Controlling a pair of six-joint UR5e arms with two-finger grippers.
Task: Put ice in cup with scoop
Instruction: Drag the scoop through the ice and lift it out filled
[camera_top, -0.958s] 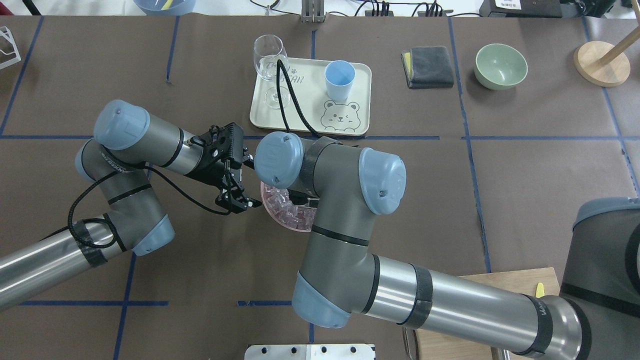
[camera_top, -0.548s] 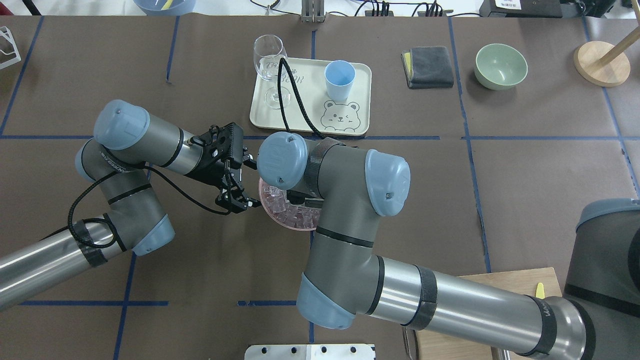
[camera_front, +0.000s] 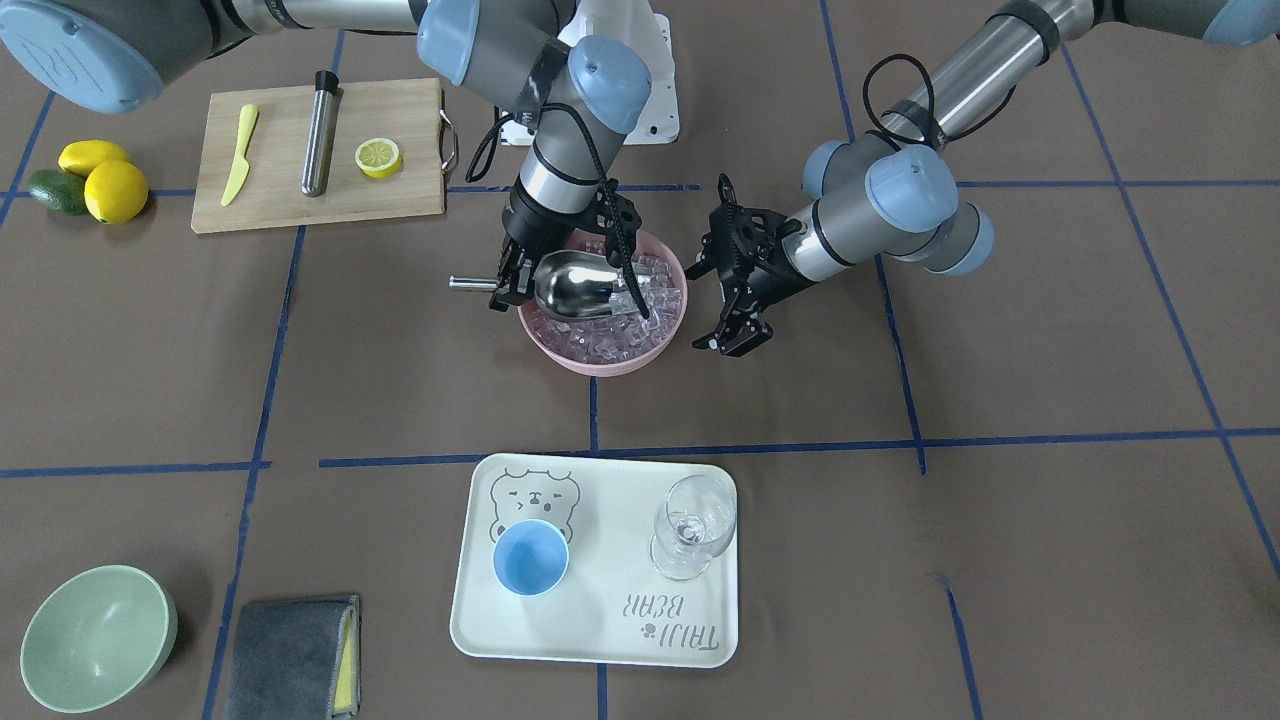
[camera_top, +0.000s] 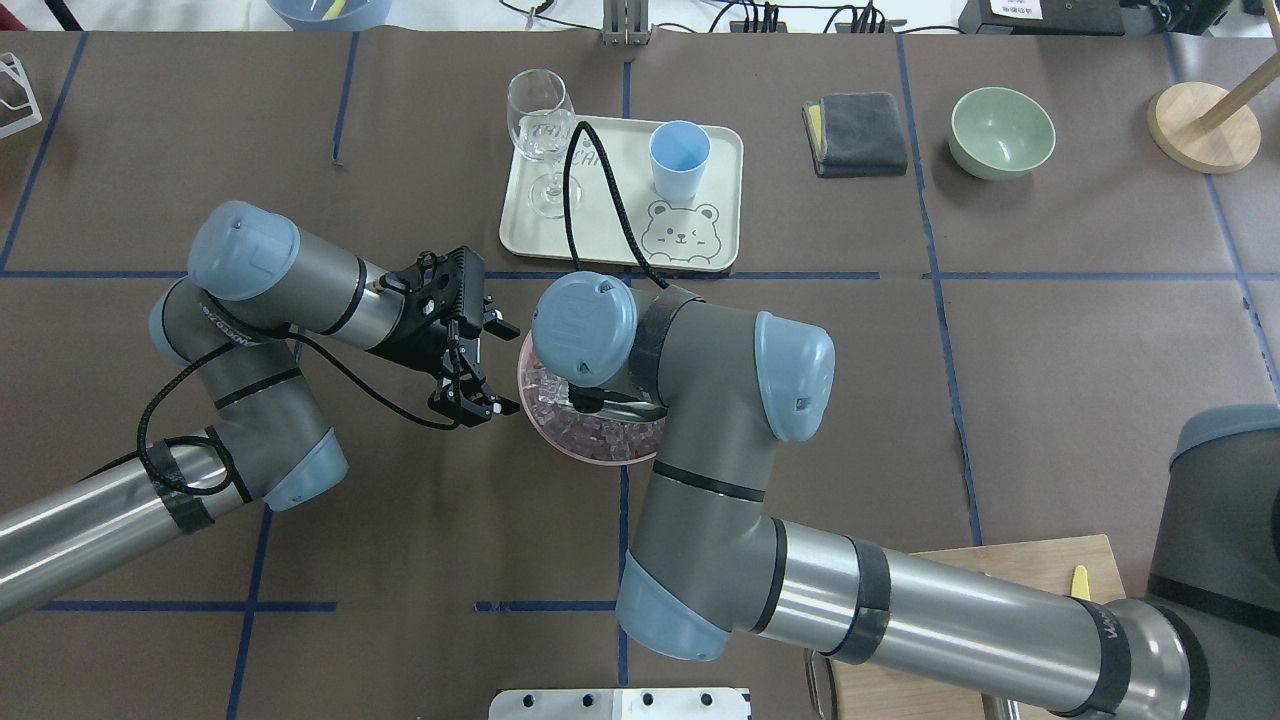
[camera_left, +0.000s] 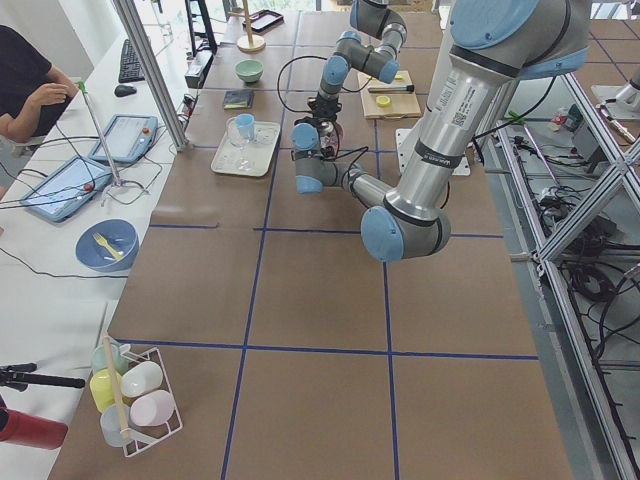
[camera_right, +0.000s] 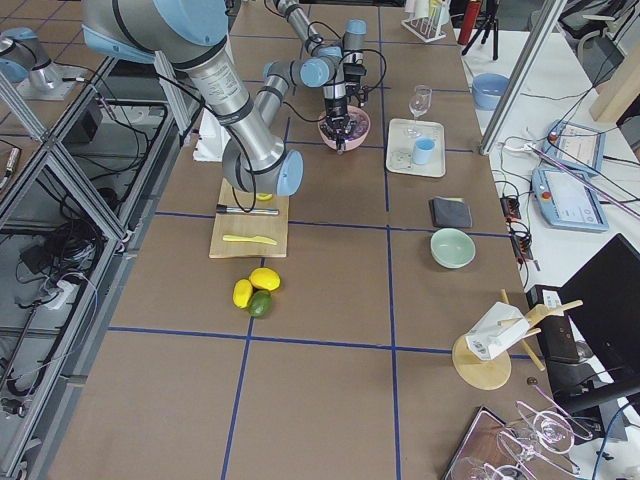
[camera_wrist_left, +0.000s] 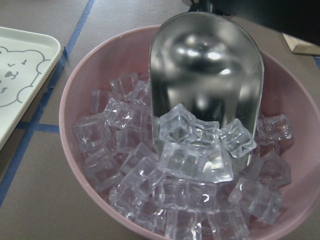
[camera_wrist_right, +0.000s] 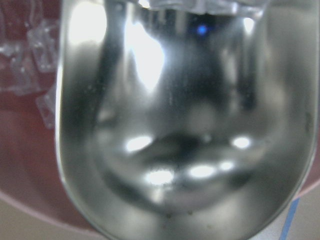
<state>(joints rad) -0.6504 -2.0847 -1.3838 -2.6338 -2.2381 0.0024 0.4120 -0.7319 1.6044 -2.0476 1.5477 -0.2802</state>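
Note:
The steel scoop (camera_front: 578, 284) lies trough-up in a pink bowl (camera_front: 600, 365) full of ice (camera_front: 612, 335). My right gripper (camera_front: 508, 286) is shut on its short handle at the bowl's rim. In the left wrist view the scoop (camera_wrist_left: 205, 75) has a few cubes (camera_wrist_left: 200, 147) at its mouth. The right wrist view is filled by the scoop (camera_wrist_right: 185, 125). My left gripper (camera_front: 712, 305) is open and empty just beside the bowl, apart from it; it also shows in the overhead view (camera_top: 505, 368). The light-blue cup (camera_front: 530, 557) stands empty on a cream tray (camera_front: 600, 640).
A wine glass (camera_front: 690, 525) stands on the tray beside the cup. A green bowl (camera_front: 95, 635) and grey cloth (camera_front: 290, 655) lie at the far side. A cutting board (camera_front: 270, 200) with lemon half, knife and steel tube, plus lemons (camera_front: 110, 185), is near the robot.
My right arm has shifted towards the overhead view's right, the scoop staying nearly in place in the ice bowl. More of the bowl's left side shows. The left arm has not moved.

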